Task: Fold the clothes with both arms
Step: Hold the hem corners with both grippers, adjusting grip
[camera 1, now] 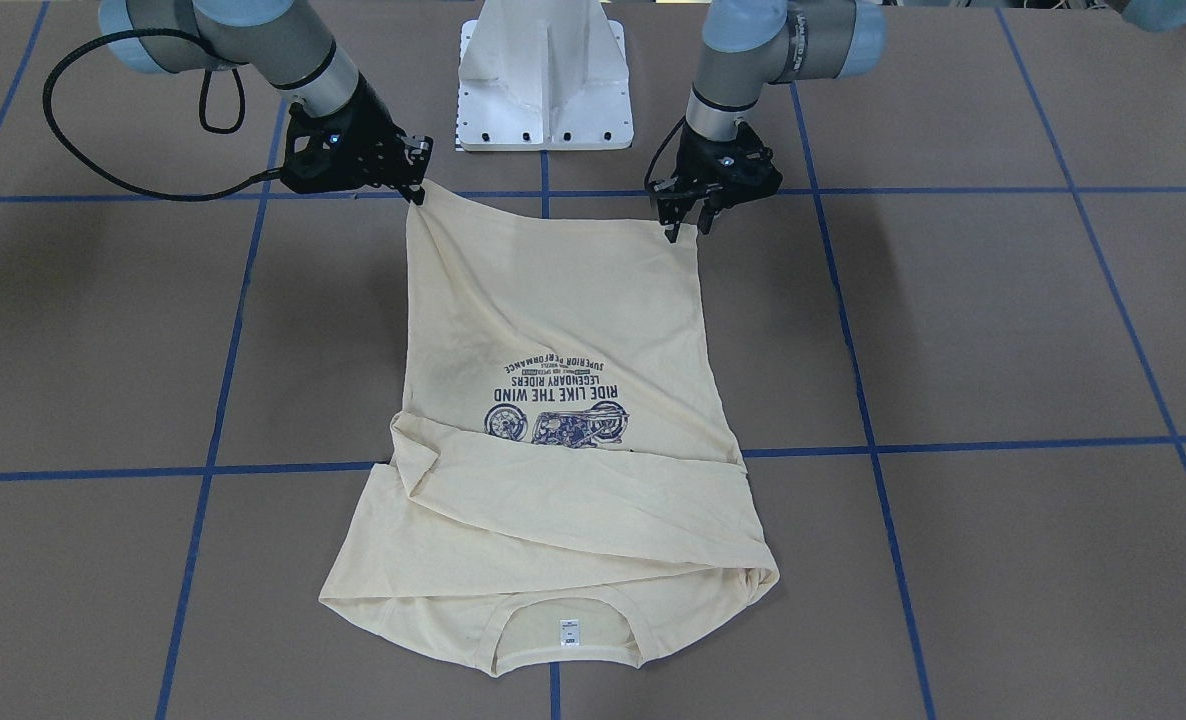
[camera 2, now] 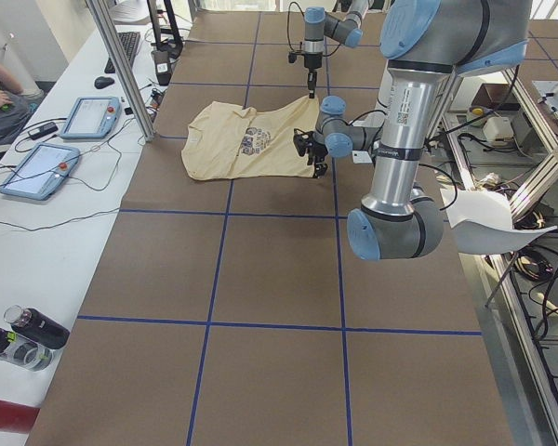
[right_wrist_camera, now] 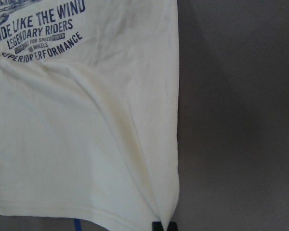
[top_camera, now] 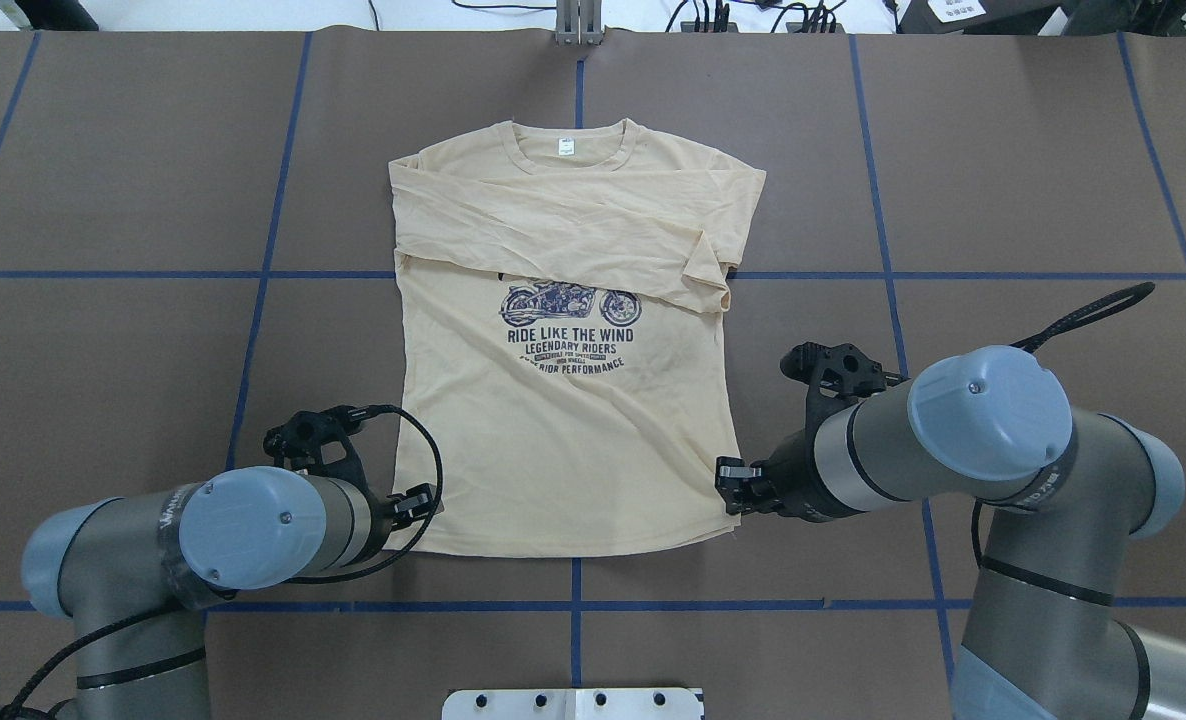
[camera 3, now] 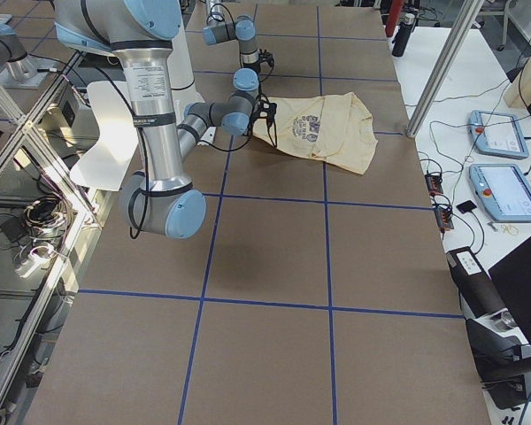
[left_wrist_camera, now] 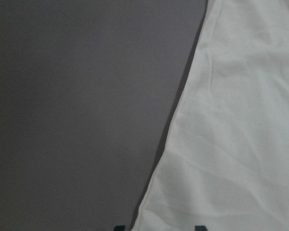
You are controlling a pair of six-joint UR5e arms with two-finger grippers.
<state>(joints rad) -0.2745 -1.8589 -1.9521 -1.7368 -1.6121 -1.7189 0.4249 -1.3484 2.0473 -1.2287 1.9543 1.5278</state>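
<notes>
You see the T-shirt (top_camera: 563, 440) print-up on the table (top_camera: 103, 350), sleeves folded across its chest, collar far from the robot. The left hand (camera 1: 688, 228) is open at one hem corner; the right hand (camera 1: 416, 192) is clamped on the other, that corner raised slightly.

T-shirt (top_camera: 573, 400) on table (top_camera: 1003, 200), a gripper at each hem corner.

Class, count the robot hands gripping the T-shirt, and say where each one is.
1. The left hand is open at one hem corner of the T-shirt; the right hand pinches the other hem corner.
</notes>
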